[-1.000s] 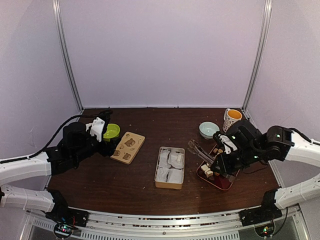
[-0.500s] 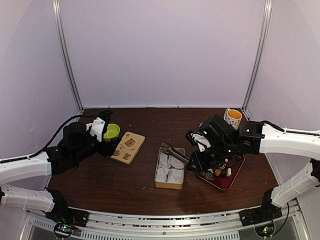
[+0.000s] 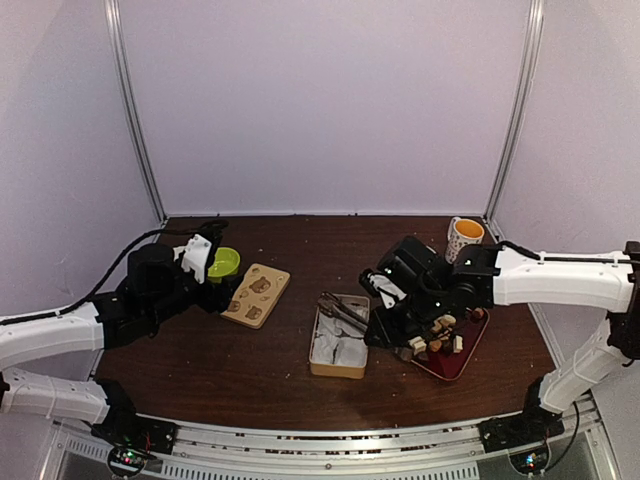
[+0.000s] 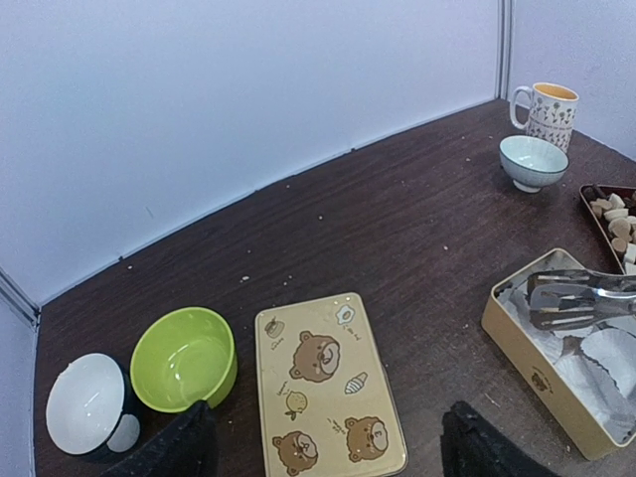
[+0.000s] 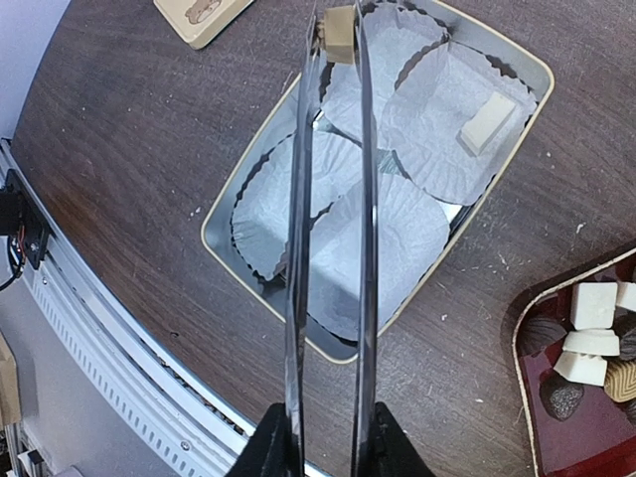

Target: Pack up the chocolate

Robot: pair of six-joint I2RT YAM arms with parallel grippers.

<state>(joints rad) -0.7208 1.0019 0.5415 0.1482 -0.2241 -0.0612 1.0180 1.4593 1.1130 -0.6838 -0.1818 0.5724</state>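
My right gripper (image 5: 323, 437) is shut on metal tongs (image 5: 298, 219), also seen from above (image 3: 343, 312). The tongs' tips pinch a tan chocolate cube (image 5: 338, 35) above the far end of the open tan tin (image 5: 224, 243), which holds several white paper liners (image 5: 383, 234). One white chocolate piece (image 5: 485, 122) lies in a liner. More chocolates (image 3: 435, 343) sit on the red tray (image 3: 452, 364), to the right of the tin (image 3: 338, 370). My left gripper (image 4: 333, 452) is open and empty, high over the bear lid (image 4: 328, 393).
The bear lid (image 3: 256, 294) lies left of the tin. A green bowl (image 4: 184, 356) and a white bowl (image 4: 87, 402) sit at the far left. A light blue bowl (image 4: 534, 161) and a mug (image 3: 464, 238) stand at the back right.
My right arm has swung left from the red tray to over the tin, carrying the tongs with the tan cube. The left arm has not moved.
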